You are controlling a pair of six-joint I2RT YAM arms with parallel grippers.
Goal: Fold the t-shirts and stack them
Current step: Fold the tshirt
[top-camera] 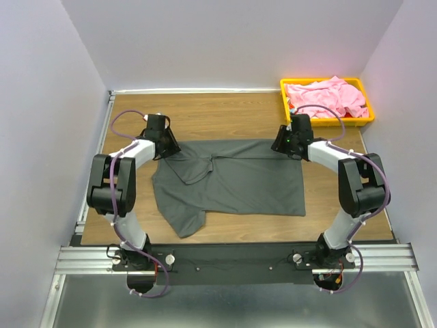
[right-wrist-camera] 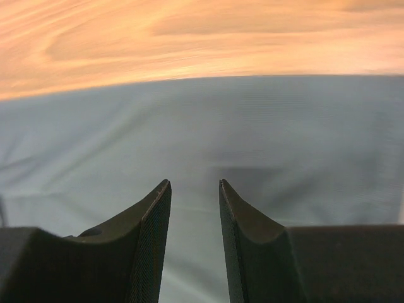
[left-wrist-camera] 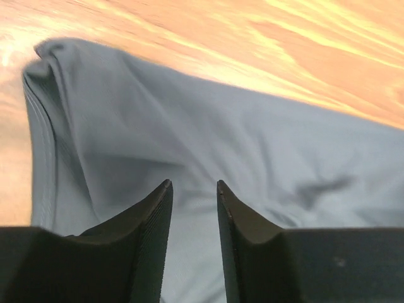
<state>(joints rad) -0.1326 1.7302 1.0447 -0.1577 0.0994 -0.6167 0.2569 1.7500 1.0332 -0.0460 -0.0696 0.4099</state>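
The dark charcoal grey t-shirt (top-camera: pixel 232 179) lies spread across the middle of the wooden table, partly folded, with one sleeve trailing toward the near left. My left gripper (top-camera: pixel 166 147) hovers over its far left corner, jaws open with nothing between them; the left wrist view shows grey cloth (left-wrist-camera: pixel 208 139) under the open gripper (left-wrist-camera: pixel 194 184). My right gripper (top-camera: pixel 284 143) stands over the far right corner, also open and empty, with flat grey cloth (right-wrist-camera: pixel 208 132) beneath the gripper (right-wrist-camera: pixel 195 183). The light pink t-shirt (top-camera: pixel 326 97) lies crumpled in the tray.
A yellow plastic tray (top-camera: pixel 369 116) sits at the table's far right corner. White walls close in the far and side edges. The metal rail (top-camera: pixel 232 256) with both arm bases runs along the near edge.
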